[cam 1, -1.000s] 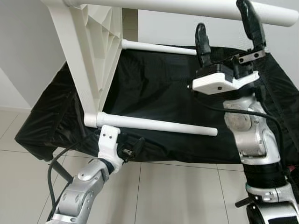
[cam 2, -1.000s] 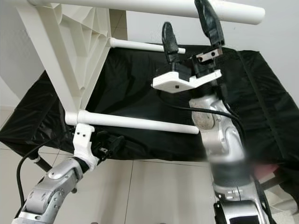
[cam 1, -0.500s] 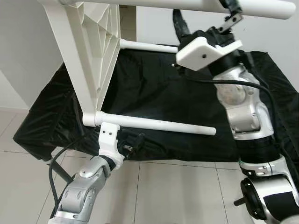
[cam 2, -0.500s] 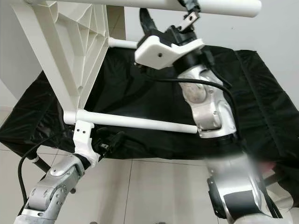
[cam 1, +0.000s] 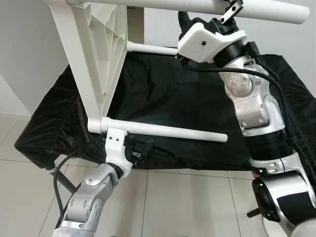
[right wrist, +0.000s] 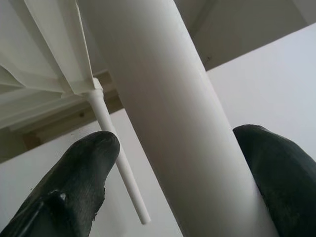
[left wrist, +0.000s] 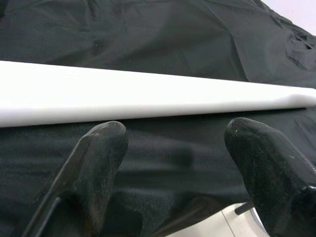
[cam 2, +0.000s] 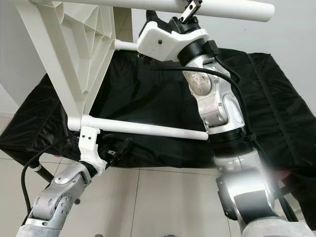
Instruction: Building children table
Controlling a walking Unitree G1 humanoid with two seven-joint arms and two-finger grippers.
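Assembly nears its end: legs are seated in the white children's table (cam 1: 94,59), tipped on its side at 11 o'clock. My right claw (right wrist: 173,197) straddles the top leg (cam 1: 197,6), fingers apart; my left claw (left wrist: 182,148) gapes below the lower leg (cam 1: 163,131). Joint tightness stays hidden.

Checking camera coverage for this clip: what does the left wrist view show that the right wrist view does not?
Left wrist view: the left hand, open, just short of a slim white table leg that lies across black cloth; neither finger touches the leg.

Right wrist view: the right hand, open, astride a thick white table leg, with the ribbed underside of the white tabletop and a thinner leg plugged into it.

Both show two black fingers spread apart with a white leg before them.
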